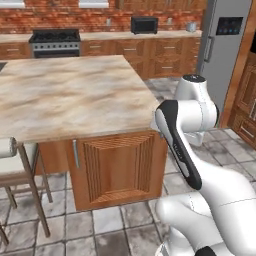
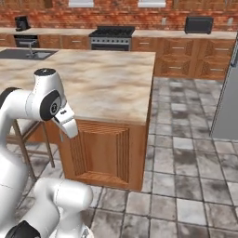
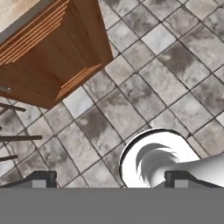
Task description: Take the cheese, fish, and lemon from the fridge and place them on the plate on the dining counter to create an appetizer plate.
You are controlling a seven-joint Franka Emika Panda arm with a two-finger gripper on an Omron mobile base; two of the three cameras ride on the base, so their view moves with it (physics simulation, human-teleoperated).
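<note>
The grey fridge (image 1: 225, 55) stands at the far right with its doors shut, and its edge (image 2: 230, 97) also shows in the right base view. The dining counter (image 1: 65, 95) with its beige marbled top (image 2: 111, 83) lies ahead. My arm is folded beside its near corner. In the hand view my gripper (image 3: 111, 181) is open, nothing between its fingertips (image 3: 43, 178), and it looks down at the tiled floor next to the counter's wooden end panel (image 3: 52, 57). The cheese, fish, lemon and plate are out of view.
A padded stool (image 1: 12, 165) stands at the counter's near left side. A dark sink (image 2: 28, 54) is set in the counter's far end. Along the back wall run wooden cabinets, a stove (image 1: 55, 42) and a microwave (image 1: 144, 24). Grey floor tiles (image 2: 186, 153) stretch between counter and fridge.
</note>
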